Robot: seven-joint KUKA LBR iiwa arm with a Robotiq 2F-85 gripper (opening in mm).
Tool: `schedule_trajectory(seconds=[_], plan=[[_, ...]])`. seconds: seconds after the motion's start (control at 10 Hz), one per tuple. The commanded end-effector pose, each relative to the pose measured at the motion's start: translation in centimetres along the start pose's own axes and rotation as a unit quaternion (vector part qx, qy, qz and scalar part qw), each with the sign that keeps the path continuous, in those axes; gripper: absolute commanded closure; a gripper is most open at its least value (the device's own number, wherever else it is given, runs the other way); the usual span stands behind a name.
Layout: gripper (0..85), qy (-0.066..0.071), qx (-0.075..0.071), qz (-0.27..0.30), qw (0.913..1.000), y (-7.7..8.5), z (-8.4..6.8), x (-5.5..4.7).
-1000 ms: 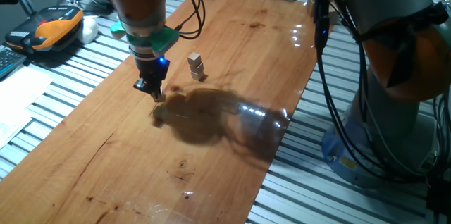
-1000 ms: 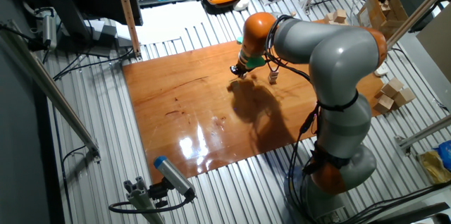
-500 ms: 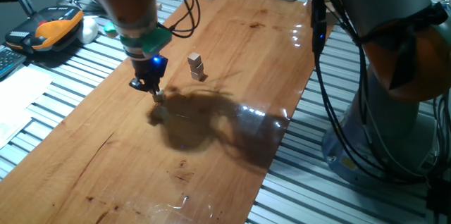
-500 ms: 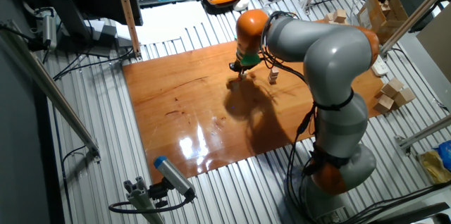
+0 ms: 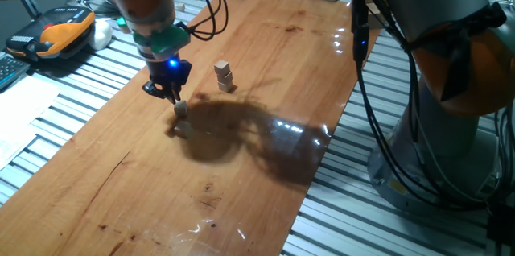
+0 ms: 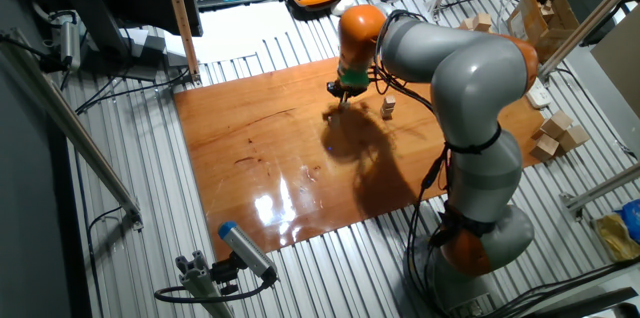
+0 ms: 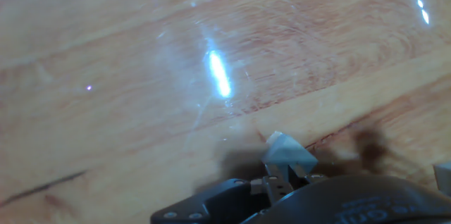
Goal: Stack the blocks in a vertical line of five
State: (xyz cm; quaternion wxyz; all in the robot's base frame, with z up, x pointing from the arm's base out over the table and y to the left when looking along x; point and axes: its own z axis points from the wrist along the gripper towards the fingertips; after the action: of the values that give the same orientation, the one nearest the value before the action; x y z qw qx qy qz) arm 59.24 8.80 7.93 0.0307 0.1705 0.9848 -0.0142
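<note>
Hand [image 5: 175, 100] hangs above the bench [image 5: 241, 167], fingers pinching one small cube [image 5: 181, 109] clear of the wood. Three more cubes [image 5: 224, 76] sit stacked near the bench's middle, toward its far edge.

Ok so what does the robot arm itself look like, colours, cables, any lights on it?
The arm has bulky grey links with orange joint bands. Black cables hang loosely alongside it. Near the wrist sits a green collar, and below that a small black gripper with a glowing blue light and short dark fingers.
</note>
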Motion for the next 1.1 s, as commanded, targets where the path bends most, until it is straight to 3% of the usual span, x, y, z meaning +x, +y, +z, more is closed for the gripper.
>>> schedule_trajectory(seconds=[0.0, 0.2, 0.3, 0.4, 0.5, 0.7, 1.0], plan=[[85.0, 0.001, 0.014, 0.101, 0.9948, -0.04, -0.04, 0.03], [85.0, 0.003, 0.001, 0.131, 0.9914, -0.02, 0.06, 0.07], [68.0, 0.004, -0.005, 0.138, 0.9903, -0.02, 0.16, 0.06], [68.0, 0.004, -0.003, 0.148, 0.9889, -0.01, 0.23, 0.06], [51.0, 0.001, 0.007, 0.156, 0.9878, 0.0, 0.29, 0.04], [51.0, -0.007, 0.03, 0.173, 0.9844, -0.03, 0.44, -0.01], [51.0, -0.003, 0.021, 0.202, 0.9792, -0.21, 0.68, -0.24]])
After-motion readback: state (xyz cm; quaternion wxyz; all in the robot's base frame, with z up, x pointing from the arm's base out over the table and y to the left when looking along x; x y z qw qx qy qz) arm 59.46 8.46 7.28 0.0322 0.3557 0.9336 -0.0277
